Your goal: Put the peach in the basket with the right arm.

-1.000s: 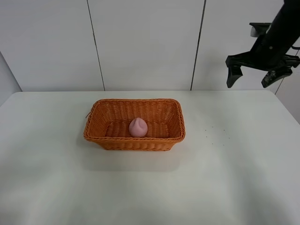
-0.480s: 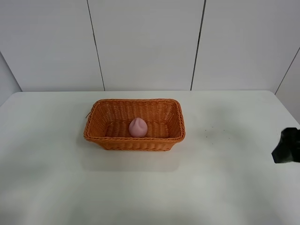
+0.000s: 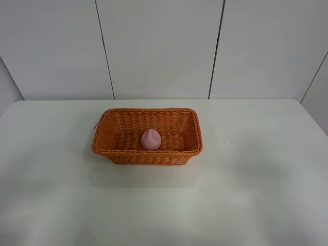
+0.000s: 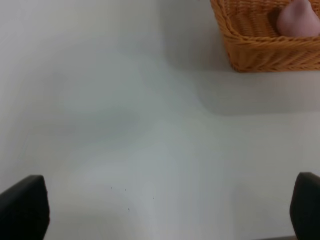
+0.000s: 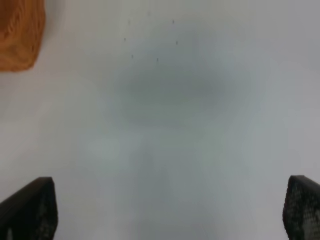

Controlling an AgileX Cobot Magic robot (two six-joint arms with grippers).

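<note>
The pink peach (image 3: pixel 151 139) rests on the floor of the orange-brown wicker basket (image 3: pixel 113 120), which stands near the middle of the white table. Neither arm shows in the high view. The left wrist view catches a corner of the basket (image 4: pixel 250 50) with the peach (image 4: pixel 298 20) inside, and my left gripper (image 4: pixel 165 212) stands open over bare table, well apart from it. My right gripper (image 5: pixel 167 210) is open too, with only tabletop between its fingertips (image 5: pixel 30 210) and a basket corner (image 5: pixel 20 35) at the edge of that view.
The white table (image 3: pixel 256 195) stretches wide around the basket. A panelled white wall (image 3: pixel 159 46) rises behind its far edge. A few tiny dark specks (image 5: pixel 150 40) dot the tabletop to the basket's right.
The right arm moved level from the back right to the table's right edge, then left the high view altogether. Basket and peach have not moved.
</note>
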